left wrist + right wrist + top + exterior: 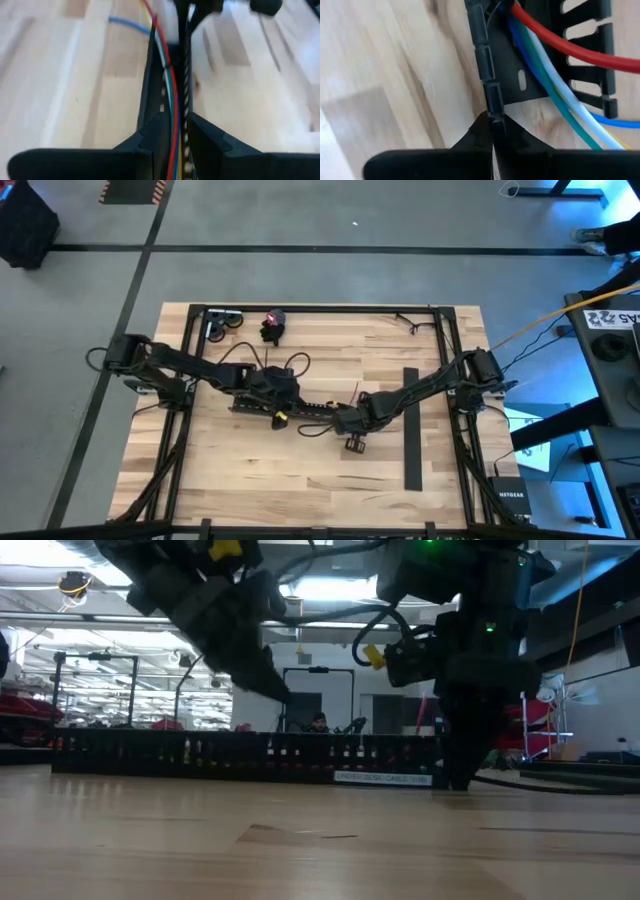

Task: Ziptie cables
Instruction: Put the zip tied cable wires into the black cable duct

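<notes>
cables (170,95): lying inside the black slotted bar (485,75) at mid-table. our left gripper (172,137) hovers narrow above bar and wires; our right gripper (492,131) is pinched tight on the bar's wall. step, we judge: steadying before tying. next calls for fetching a tie.

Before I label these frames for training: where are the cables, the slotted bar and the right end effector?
cables (555,100), right wrist view, on the pale wire mid-run.
slotted bar (592,30), right wrist view, on a rib.
right end effector (492,131), right wrist view, where its closed fingertips meet.
</notes>
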You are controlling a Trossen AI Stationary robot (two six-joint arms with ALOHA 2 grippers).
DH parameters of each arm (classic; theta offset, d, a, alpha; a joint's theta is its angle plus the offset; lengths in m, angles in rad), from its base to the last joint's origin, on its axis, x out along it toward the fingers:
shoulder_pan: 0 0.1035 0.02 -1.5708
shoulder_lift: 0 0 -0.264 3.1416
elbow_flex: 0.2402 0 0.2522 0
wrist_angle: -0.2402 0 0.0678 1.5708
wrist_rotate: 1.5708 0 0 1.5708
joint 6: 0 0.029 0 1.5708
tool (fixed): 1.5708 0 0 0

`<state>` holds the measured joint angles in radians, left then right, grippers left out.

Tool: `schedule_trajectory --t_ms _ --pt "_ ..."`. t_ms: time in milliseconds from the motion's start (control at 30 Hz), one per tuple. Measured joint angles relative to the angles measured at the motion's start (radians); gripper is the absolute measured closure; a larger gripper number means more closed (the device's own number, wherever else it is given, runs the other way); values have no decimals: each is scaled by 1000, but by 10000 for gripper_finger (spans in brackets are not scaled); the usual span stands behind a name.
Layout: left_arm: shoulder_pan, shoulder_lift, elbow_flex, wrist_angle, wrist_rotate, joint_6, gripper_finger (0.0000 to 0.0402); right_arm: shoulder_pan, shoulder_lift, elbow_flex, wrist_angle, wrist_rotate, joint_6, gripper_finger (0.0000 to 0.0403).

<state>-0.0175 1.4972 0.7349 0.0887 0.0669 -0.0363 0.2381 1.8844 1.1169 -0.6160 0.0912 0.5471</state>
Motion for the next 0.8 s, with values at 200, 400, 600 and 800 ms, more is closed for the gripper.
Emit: schedule_trajectory --t_ms 200,400,600,800 --pt "16 -24 0 -3 -1 2 320 -4 7 -1 141 66 -38 334" --pt "18 -24 0 -6 -1 -9 281 -6 8 28 156 -30 -81 224" --pt "22 -25 0 -8 -1 -35 245 -3 1 112 -38 -81 -116 166" --pt "22 -65 29 -142 0 -62 232 -3 -126 139 -150 -3 -158 158"
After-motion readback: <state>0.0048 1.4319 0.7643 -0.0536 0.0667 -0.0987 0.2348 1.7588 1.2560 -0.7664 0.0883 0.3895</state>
